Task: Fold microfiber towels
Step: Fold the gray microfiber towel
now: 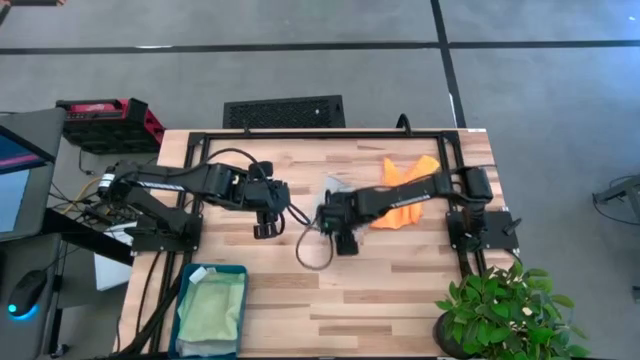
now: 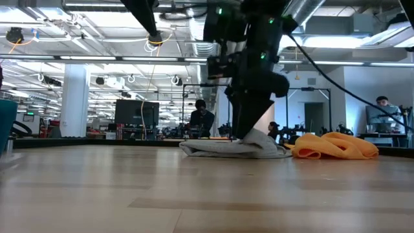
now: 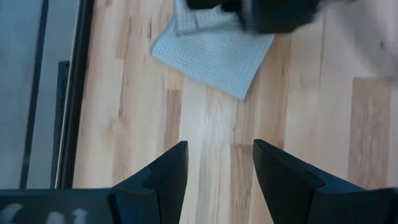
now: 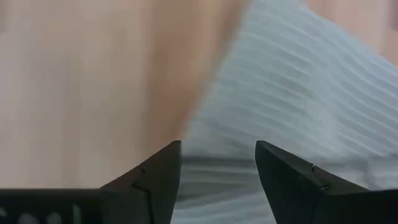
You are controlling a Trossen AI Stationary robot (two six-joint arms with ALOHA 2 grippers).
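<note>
A pale grey-blue towel (image 1: 328, 190) lies crumpled in the middle of the table, partly under my right arm. It also shows in the low view (image 2: 226, 149) and the left wrist view (image 3: 208, 53). My right gripper (image 1: 338, 228) (image 4: 217, 146) is open and points down, low over this towel (image 4: 292, 93). My left gripper (image 1: 265, 222) (image 3: 217, 149) is open and empty over bare wood, left of the towel. A bright orange towel (image 1: 405, 190) (image 2: 333, 145) lies bunched to the right. A light green towel (image 1: 212, 312) lies in the teal bin. A second grey-blue towel is not seen. My right gripper stands open over the grey-blue towel near its edge (image 4: 205, 137), coming from above. I cannot tell whether its fingertips touch the cloth.
The teal bin (image 1: 185, 300) stands at the table's near left edge. A dark cable loop (image 1: 315, 248) hangs above the table by my right gripper. A potted plant (image 1: 500, 310) stands at the near right corner. Black frame rails (image 1: 455, 150) run along the far and right edges.
</note>
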